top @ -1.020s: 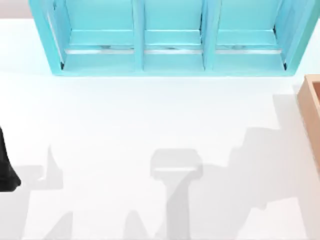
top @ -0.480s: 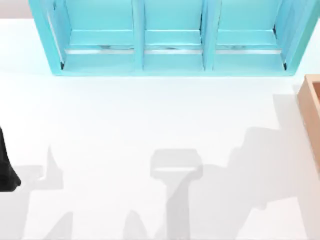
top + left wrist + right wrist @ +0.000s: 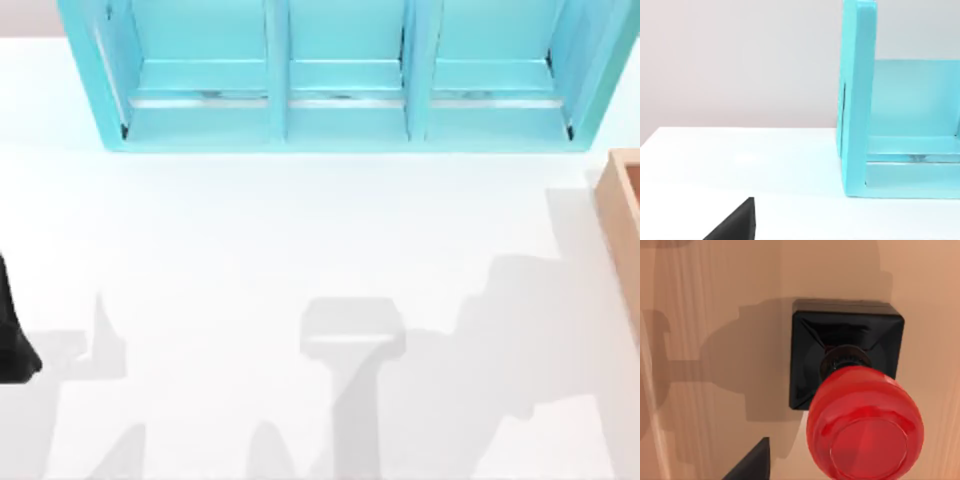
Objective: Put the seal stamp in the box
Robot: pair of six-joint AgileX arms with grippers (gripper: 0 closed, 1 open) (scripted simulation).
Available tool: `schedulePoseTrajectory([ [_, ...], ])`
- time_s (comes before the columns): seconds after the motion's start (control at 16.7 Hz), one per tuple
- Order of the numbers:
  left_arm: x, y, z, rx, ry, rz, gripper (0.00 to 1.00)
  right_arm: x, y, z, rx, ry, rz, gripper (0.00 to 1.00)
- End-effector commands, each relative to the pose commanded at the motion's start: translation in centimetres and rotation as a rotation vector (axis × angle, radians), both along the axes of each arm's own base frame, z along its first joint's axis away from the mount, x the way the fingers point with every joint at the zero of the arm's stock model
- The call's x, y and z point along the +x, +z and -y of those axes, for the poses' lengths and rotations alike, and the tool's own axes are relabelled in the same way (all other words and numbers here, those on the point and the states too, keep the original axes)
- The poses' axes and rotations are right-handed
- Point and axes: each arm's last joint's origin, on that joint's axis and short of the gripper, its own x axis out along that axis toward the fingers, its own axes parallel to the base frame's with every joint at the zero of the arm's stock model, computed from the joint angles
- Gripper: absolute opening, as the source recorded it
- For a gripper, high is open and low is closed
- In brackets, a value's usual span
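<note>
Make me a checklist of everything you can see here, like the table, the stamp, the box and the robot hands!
Surface: white table, shadows across it.
Seal stamp: upright on the orange-brown floor inside the box, red knob up, seen in the right wrist view.
Box: at the table's right edge in the top view.
Clutter: nothing seen.
Grippers: left arm parked at the table's left edge; a dark fingertip beside the stamp, not touching it.
Cables: nothing seen.
Surroundings: turquoise shelf unit at the back, plain wall.

Red-and-black seal stamp (image 3: 847, 390), tan box (image 3: 622, 215)
</note>
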Motion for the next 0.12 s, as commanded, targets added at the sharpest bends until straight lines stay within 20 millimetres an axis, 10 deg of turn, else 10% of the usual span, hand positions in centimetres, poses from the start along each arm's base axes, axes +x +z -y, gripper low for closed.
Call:
schedulePoseTrajectory([
  [0.12, 0.00, 0.00, 0.00, 0.000, 0.000, 0.000, 1.00, 0.00, 0.00, 0.00, 0.000, 0.000, 0.000, 1.00],
])
